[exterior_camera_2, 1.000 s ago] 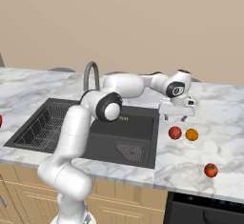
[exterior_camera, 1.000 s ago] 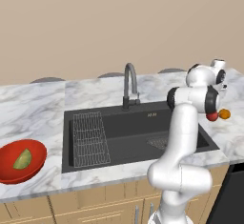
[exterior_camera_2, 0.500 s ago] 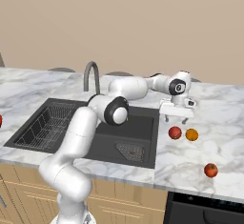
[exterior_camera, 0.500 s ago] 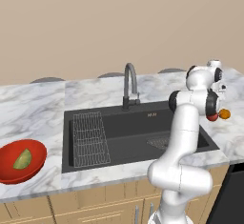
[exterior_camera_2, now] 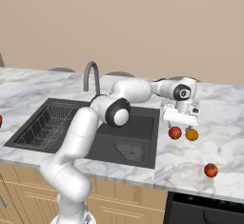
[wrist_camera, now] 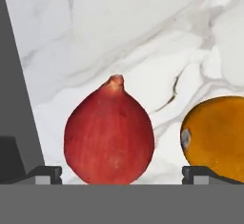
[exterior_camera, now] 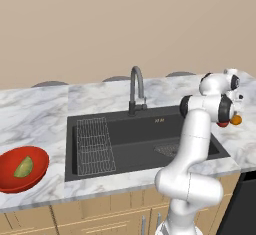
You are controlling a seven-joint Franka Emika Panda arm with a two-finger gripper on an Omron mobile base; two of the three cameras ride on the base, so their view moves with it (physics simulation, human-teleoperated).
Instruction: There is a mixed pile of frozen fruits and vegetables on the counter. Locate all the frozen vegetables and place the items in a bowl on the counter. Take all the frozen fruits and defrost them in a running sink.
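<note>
Here the gripper (exterior_camera_2: 180, 121) hangs wide open over the pinkish-red ball (wrist_camera: 109, 131) on the counter (exterior_camera_2: 224, 147) beside the orange (wrist_camera: 215, 137), seemingly lined up to straddle it.

In the hand view the orange ball (wrist_camera: 218, 137) is cut by the right edge; from the left base the arm partly hides the pinkish-red ball (exterior_camera_2: 175, 132)

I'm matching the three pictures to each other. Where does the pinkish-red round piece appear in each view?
Left base view: partly hidden behind the arm.
Right base view: pinkish-red round piece right of the sink, below the pincer.
Hand view: lower centre.
Shared landmark: the orange ball beside it.
</note>
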